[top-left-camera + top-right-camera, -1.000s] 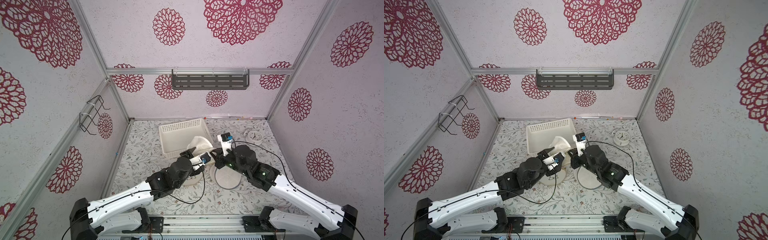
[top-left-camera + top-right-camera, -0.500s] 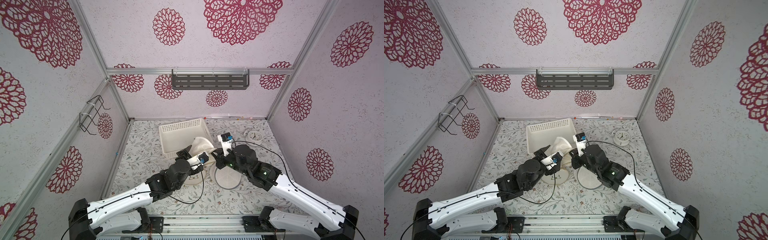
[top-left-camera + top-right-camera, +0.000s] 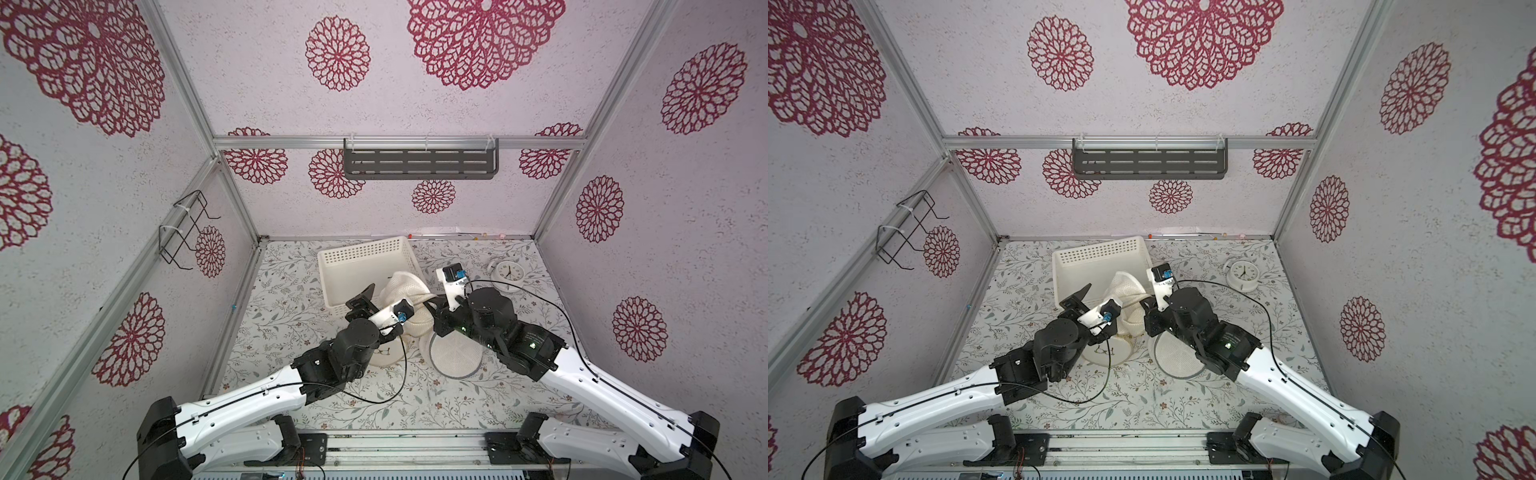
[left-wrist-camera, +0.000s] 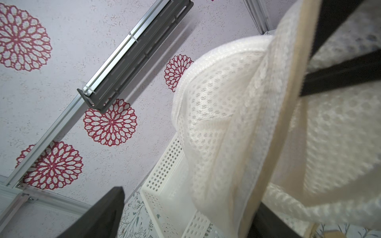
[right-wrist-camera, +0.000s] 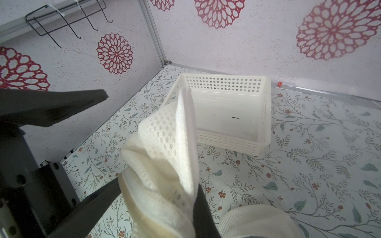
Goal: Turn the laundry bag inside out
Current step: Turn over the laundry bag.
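Observation:
The laundry bag [image 3: 405,289] is white mesh. Part of it is bunched up between the two grippers in both top views, and a round flat end [image 3: 455,357] lies on the table. My right gripper [image 5: 193,206] is shut on the laundry bag [image 5: 165,156] and holds a fold of it up off the table. My left gripper [image 4: 185,206] stands open beside it. One of its fingers [image 4: 99,214] is clear of the fabric and mesh [image 4: 222,115] drapes over the other. From above, the left gripper [image 3: 380,301] is left of the bunch and the right gripper [image 3: 432,303] is on its right.
A white perforated basket [image 3: 365,257] stands just behind the bag, and an alarm clock [image 3: 509,272] at the back right. A pale round piece [image 3: 1104,357] lies under the left wrist. On the walls hang a grey shelf [image 3: 419,164] and a wire rack [image 3: 185,230].
My left gripper's jaws have spread wider and it has shifted slightly toward the basket. The right gripper keeps its grip, and the raised fold stays at about the same height.

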You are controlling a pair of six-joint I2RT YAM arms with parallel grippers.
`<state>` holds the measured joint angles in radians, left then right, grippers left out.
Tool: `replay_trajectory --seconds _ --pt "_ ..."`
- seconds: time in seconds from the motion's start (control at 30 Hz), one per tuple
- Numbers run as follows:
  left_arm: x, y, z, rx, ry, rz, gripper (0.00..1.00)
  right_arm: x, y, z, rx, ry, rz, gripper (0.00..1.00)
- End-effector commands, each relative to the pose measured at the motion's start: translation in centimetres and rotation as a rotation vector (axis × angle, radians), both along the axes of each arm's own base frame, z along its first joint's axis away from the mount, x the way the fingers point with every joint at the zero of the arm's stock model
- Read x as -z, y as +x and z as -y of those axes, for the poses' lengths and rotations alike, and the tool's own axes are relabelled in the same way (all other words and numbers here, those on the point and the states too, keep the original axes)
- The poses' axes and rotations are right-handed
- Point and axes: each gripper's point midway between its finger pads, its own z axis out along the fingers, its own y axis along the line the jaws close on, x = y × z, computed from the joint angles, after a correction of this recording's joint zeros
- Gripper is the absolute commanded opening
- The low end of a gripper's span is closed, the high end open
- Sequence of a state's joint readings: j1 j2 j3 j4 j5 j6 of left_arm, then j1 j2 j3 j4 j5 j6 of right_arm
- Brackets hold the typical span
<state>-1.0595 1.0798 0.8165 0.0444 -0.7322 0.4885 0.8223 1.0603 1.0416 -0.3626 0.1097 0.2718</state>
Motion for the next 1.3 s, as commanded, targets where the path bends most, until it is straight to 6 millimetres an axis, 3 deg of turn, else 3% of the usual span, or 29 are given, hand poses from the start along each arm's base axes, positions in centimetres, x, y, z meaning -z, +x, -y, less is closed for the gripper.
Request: replay_trajectory --seconds 0.0,0.17,0.37,0.53,0.63,0.77,0.97,1.17,1.27 --pt "-0.1 0.0 0.3 -0.001 -0.003 0.014 0.86 -2.5 0.0 -0.6 -0.024 0.039 0.051 0.0" --pt "0.3 0.1 1.5 0.035 -0.01 -0.003 0.7 -3.3 -0.4 -1.2 -0.066 0.07 0.052 0.0" --pt "0.1 0.3 1.8 0.039 0.013 0.014 0.34 -3.0 -0.2 -0.5 -0.035 0.032 0.051 0.0" --pt "-2.2 -0.8 1.6 0.109 0.003 0.03 0.01 -0.6 0.8 1.0 0.04 -0.096 0.036 0.0" --pt "-4.4 -2.0 1.6 0.182 -0.075 0.001 0.0 1.5 0.9 0.6 0.011 -0.184 0.02 0.0" --pt "-7.0 -2.7 1.1 0.27 -0.227 -0.074 0.0 3.9 -0.2 -1.4 -0.119 -0.313 0.057 0.0" --pt "-7.0 -0.7 -0.6 0.253 -0.301 -0.189 0.01 4.9 -3.0 -3.7 -0.307 -0.413 0.172 0.0" --pt "-7.4 0.8 -1.3 0.241 -0.352 -0.23 0.25 5.6 -5.3 -4.4 -0.453 -0.486 0.245 0.0" --pt "-6.4 1.9 -1.6 0.232 -0.347 -0.268 0.34 4.5 -6.1 -4.4 -0.493 -0.47 0.316 0.0"
